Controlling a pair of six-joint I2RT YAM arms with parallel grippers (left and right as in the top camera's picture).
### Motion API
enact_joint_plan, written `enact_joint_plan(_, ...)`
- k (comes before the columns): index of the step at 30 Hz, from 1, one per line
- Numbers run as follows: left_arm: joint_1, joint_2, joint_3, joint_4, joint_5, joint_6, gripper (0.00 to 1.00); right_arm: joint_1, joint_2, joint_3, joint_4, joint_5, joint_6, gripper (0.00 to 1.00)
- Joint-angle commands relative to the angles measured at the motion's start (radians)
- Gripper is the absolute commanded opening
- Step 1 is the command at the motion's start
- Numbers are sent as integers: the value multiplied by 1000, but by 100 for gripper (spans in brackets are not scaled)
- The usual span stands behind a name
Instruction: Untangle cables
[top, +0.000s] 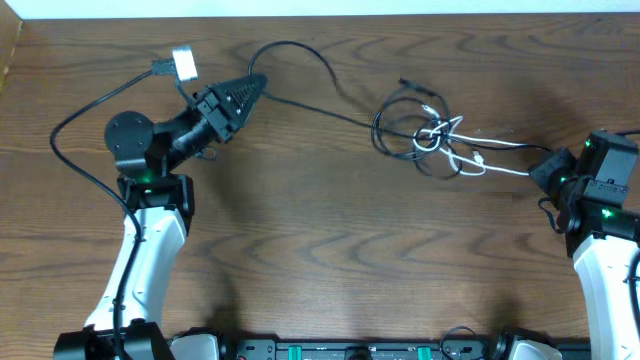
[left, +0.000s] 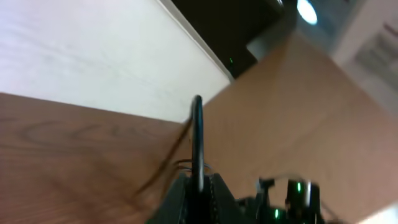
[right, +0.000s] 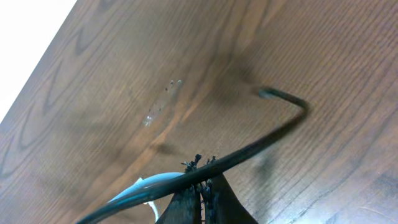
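Between left gripper (top: 258, 84), clamped on black cable (top: 310, 106), and right gripper (top: 541, 170), clamped on white cable (top: 505, 171), holds tangle (top: 435, 135) nearer right, stretched left-right.

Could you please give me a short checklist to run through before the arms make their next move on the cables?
1. Left gripper shut on the black cable: ok.
2. Right gripper shut on the white cable: ok.
3. Right gripper holds one cable only: not ok; a black strand also crosses its fingertips.
4. Knot opened up: not ok; the cables are bunched together mid-table.
5. Held black cable runs free from the left gripper to the knot: ok; nothing lies across it.
6. Which black cable the right gripper has: cannot tell.
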Motion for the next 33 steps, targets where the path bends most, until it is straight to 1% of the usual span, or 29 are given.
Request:
enact_joint_plan(1,18,-17,18,13,165,137,8,-14,-9,-5,-3,26,-17,1)
enact_joint_plan(3,18,-17,18,13,205,175,8,-14,-9,-5,-2,29,-51,1)
enact_joint_plan(4,20,-17,18,12,216,193,8,-14,-9,-5,2,43,-96,1)
enact_joint_plan(6,24,-16,18,12,215,196,8,-14,-9,-5,0,71,-133,1)
enact_joint_plan(8,31,-16,18,12,215,210,8,-14,-9,-5,-6,77,-134,1)
enact_joint_plan(9,32,-16,18,10,214,210,8,-14,-9,-5,-8,56,-134,1)
enact_joint_plan(12,29,-16,18,-49,214,209,8,-13,-9,-5,-7,-102,-134,1)
enact_joint_plan(13,25,-16,18,-90,214,210,13,-12,-9,-5,-7,-154,-134,1)
enact_joint_plan(15,20,-16,18,-171,213,211,59,-9,-8,-5,-7,-227,-134,1)
enact_joint_plan(17,17,-16,18,-261,212,218,80,0,-8,-5,-7,-294,-134,1)
enact_joint_plan(19,14,-16,18,-359,188,217,88,14,-8,-5,-7,-340,-134,1)
enact_joint_plan(22,-1,-16,18,-547,75,192,91,44,-8,-5,-7,-351,-134,1)
enact_joint_plan(24,-26,-16,18,-686,-37,130,93,66,-7,-5,-3,-350,-134,1)
enact_joint_plan(26,-69,-16,17,-789,-126,51,98,89,-6,-5,2,-349,-134,1)
enact_joint_plan(28,-122,-16,17,-817,-167,0,98,109,-5,-5,6,-339,-134,1)
enact_joint_plan(31,-212,-16,18,-788,-205,-2,98,136,3,-5,18,-312,-135,1)
enact_joint_plan(33,-270,-16,18,-782,-269,-2,98,152,14,-5,24,-313,-135,3)
